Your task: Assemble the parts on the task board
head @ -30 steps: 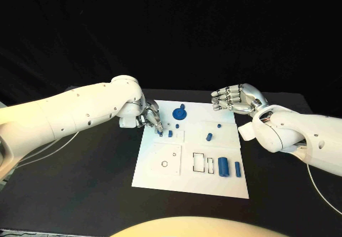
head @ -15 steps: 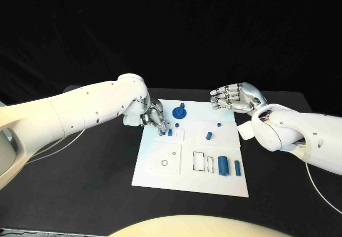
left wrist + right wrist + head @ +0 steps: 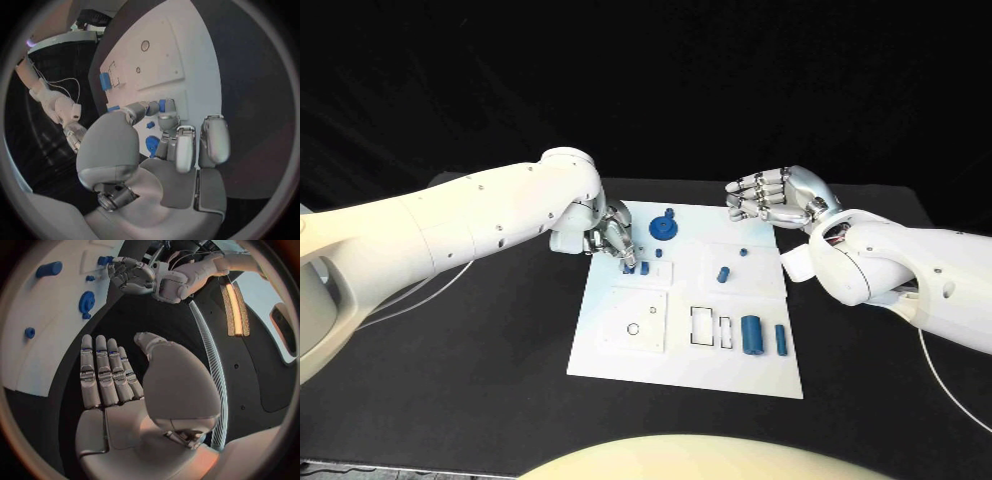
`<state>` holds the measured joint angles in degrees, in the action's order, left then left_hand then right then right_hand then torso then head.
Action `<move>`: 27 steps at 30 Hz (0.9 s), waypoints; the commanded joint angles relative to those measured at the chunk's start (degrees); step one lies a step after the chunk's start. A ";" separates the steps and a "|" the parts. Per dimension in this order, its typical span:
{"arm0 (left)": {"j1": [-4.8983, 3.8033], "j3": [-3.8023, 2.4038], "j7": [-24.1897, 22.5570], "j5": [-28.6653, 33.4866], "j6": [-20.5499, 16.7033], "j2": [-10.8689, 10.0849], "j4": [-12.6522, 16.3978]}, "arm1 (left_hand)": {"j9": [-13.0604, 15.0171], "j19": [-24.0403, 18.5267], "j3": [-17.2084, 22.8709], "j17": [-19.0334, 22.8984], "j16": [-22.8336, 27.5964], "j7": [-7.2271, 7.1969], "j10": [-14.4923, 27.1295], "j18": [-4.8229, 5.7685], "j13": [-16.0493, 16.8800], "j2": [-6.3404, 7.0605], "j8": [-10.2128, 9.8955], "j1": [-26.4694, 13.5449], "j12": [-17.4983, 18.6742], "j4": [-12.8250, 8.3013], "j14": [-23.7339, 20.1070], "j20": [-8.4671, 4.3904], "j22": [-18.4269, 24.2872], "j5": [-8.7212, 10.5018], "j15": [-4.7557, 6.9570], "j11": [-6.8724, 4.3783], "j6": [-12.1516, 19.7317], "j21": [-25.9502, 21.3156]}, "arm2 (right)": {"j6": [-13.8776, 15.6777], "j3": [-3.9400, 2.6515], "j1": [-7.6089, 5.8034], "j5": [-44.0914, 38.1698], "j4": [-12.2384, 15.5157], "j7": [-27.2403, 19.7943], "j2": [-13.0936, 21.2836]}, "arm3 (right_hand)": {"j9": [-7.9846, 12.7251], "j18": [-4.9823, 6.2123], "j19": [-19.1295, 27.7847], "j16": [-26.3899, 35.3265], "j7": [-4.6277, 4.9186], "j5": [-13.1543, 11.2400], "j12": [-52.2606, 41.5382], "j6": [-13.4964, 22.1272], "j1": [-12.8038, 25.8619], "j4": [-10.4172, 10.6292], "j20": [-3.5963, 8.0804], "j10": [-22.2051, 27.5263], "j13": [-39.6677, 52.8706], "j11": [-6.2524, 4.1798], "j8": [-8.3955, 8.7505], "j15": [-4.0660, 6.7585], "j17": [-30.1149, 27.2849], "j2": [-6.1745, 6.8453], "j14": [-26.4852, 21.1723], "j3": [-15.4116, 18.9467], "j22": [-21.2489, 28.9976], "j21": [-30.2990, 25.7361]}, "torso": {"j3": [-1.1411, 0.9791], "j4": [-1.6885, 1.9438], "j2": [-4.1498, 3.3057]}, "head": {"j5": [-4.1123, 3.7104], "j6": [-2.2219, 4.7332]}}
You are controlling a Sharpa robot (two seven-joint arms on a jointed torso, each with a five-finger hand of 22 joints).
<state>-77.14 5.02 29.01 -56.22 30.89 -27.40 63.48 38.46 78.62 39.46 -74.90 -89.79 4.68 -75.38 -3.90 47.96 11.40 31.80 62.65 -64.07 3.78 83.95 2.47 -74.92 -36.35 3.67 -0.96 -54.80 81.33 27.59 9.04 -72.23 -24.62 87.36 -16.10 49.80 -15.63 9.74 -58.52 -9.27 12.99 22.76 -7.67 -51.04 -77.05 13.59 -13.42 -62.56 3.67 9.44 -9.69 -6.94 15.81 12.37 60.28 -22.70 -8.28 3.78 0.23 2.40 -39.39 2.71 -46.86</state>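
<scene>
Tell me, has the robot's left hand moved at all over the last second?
Yes. The left hand has shifted only slightly over the task board, staying by the same small blue pegs; the board itself has stayed put.

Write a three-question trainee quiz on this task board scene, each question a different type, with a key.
1. True or false: the right hand holds a blue part.
2. Multiple choice: where on the task board are the left hand's fingertips?
A. at its near edge, by the two upright blue cylinders
B. at its far left part, by a small blue peg
C. off the board, on the black table
3. Fill in: the round blue disc-shaped part lies near the board's ____ edge, between the two hands.

Key
1. False. It hovers by the board's far right corner with fingers curled and nothing in them.
2. B
3. far
</scene>
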 commanded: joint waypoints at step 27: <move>-0.19 -0.14 0.39 1.89 3.80 0.60 -3.19 | -0.10 0.26 9.82 -15.10 -0.21 -1.25 -0.50 0.07 0.56 -0.62 0.29 1.48 -0.57 -9.95 6.05 -0.12 -0.60 -0.50 0.41 -0.10 -1.97 0.41 | -0.67 -0.02 0.02 -0.33 -0.21 -0.71 -0.33 | 0.06 0.81 -0.16 0.17 0.15 0.25 0.33 -0.34 0.63 -0.32 -0.04 -0.28 -0.02 0.08 0.26 -0.21 -0.08 0.07 0.29 0.11 0.05 0.11 | 0.00 0.07 0.00 | -0.02 -0.28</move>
<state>-77.25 4.86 29.03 -54.77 33.84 -26.86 60.33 38.30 78.62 39.46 -74.90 -89.79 4.88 -75.49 -3.90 48.48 11.62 32.02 62.87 -64.29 3.78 83.95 2.47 -74.92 -36.59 3.66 -0.90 -55.00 81.59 27.58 9.04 -72.22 -24.61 87.14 -16.13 49.51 -15.64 9.74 -58.53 -9.27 12.99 22.75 -7.67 -51.04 -77.05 13.59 -13.43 -62.56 3.67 9.44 -9.69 -6.94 15.82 12.37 60.28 -22.70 -8.29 3.78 0.23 2.46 -39.41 2.66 -47.19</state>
